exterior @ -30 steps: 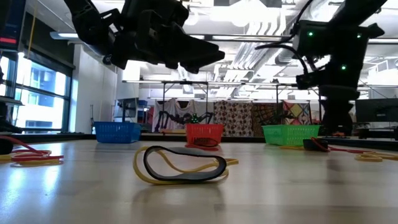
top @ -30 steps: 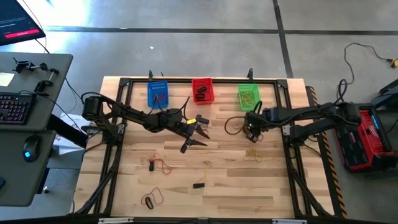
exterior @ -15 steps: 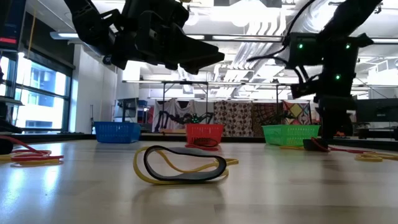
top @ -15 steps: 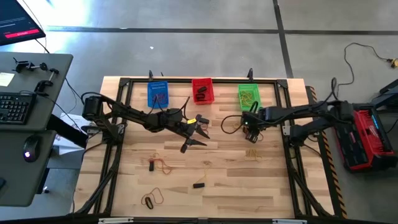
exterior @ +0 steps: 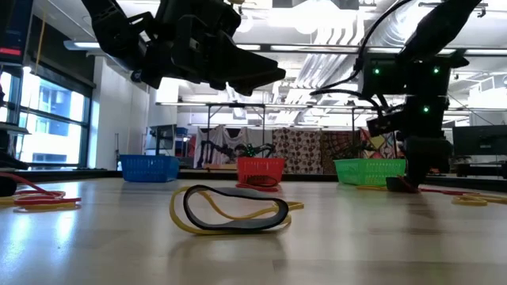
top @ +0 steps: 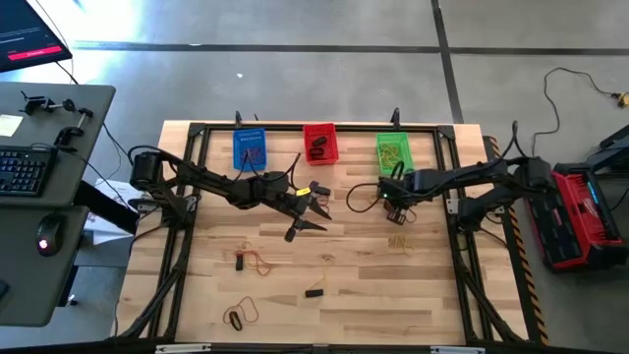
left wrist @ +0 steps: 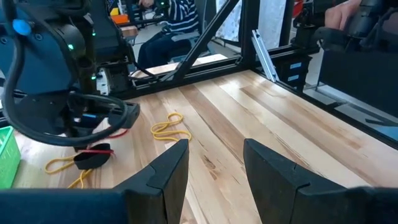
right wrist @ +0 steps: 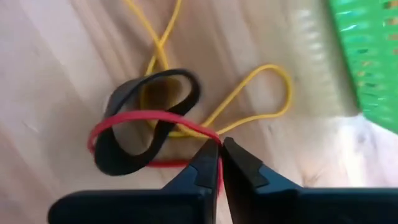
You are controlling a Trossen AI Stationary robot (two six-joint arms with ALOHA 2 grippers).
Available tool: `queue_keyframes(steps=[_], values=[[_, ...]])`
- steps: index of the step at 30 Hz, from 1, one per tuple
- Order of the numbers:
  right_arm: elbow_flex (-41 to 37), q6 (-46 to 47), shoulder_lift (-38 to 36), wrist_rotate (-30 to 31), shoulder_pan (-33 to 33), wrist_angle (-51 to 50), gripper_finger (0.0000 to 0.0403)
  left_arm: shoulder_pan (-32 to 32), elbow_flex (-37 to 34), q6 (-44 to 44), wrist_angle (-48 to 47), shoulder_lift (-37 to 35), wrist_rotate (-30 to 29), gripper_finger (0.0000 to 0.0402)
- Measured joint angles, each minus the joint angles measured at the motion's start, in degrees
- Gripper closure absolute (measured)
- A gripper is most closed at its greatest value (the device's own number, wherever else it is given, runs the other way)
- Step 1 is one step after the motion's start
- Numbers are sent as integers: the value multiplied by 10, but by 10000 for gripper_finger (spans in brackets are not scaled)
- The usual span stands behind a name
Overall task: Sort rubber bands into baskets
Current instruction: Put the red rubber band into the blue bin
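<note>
Right gripper (right wrist: pixel 219 163) sits low at the table just beside the green basket (top: pixel 392 150), fingers pinched together on a red rubber band (right wrist: pixel 134 120) that we see tangled with a black band (right wrist: pixel 149 121) and a yellow one (right wrist: pixel 261 99). Left gripper (top: pixel 313 209) hovers mid-table, fingers apart, holding nothing. We count 3 baskets along the far edge: blue basket (top: pixel 250 150), red basket (top: pixel 319 144), green. More bands lie scattered on the near side of the table (top: pixel 364 285).

Bare wood ahead of left hand (left wrist: pixel 214 171), right arm (left wrist: pixel 56 81) beyond
</note>
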Motion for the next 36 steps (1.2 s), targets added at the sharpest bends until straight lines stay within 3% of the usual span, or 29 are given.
queue_keyframes(steps=[9,21,30,36], values=[[54,36,-55,50,41,-54,402,0,0,-4,-1,0,0,257],[160,168,-77,149,172,-153,402,0,0,-48,-39,0,-1,257],[193,201,-77,208,263,-70,403,-33,0,-21,-16,0,-124,248],[191,160,-68,243,301,39,403,-53,12,-22,-16,0,-141,214]])
